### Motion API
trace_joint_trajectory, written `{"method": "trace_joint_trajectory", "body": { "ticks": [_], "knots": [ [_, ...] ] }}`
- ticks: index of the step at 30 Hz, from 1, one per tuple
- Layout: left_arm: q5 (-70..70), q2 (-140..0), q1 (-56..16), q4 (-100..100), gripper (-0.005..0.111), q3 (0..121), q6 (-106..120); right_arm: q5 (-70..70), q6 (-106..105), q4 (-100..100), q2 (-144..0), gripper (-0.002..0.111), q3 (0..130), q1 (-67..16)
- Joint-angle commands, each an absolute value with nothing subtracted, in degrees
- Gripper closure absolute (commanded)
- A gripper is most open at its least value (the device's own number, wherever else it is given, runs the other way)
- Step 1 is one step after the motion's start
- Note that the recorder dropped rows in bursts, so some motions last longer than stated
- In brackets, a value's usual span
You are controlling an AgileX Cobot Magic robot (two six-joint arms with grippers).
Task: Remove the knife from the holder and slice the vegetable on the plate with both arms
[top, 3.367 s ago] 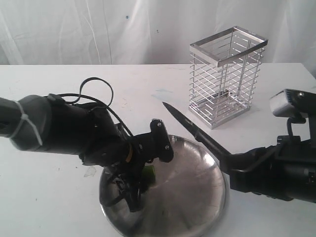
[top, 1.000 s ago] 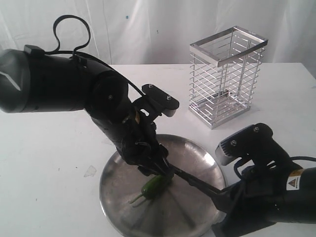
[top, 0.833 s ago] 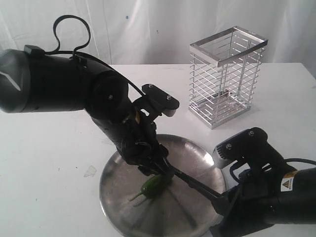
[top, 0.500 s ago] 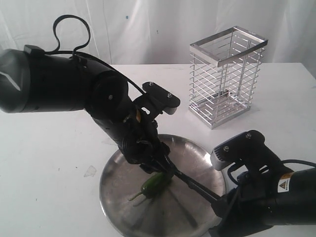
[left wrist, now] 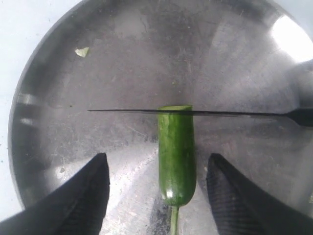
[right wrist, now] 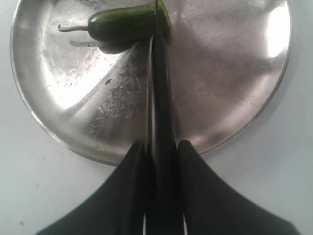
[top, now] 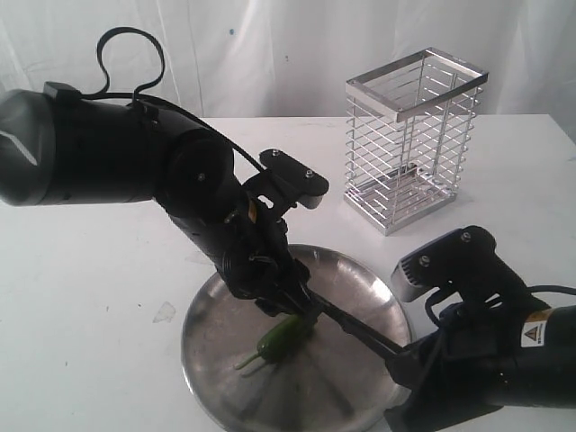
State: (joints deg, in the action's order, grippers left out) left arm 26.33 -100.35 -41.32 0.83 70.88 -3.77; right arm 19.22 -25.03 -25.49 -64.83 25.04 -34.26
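Two arms crowd your exterior view: the left arm blocks part of the plate, the wire holder behind. Left wrist: your left gripper spread astride the glossy vegetable. Right wrist: your right gripper clamps the knife at the pepper's end.
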Motion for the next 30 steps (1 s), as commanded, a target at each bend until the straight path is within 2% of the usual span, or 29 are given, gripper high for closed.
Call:
{"method": "trace_joint_trajectory", "body": {
  "ticks": [1,27,30],
  "knots": [
    [26.94,-99.74,-41.28,0.55,0.045,70.76,-4.03,19.71,-25.54,-25.83,-64.06,0.108,25.51,-34.27],
    [24.44,-99.74,-41.28,0.55,0.045,70.76,-4.94,20.90,-25.32,-25.93,-68.23,0.108,25.51,-34.27],
    [19.88,-99.74,-41.28,0.55,0.061,70.76,-7.10,21.03,-25.32,-25.93,-68.23,0.108,25.51,-34.27]
  ]
}}
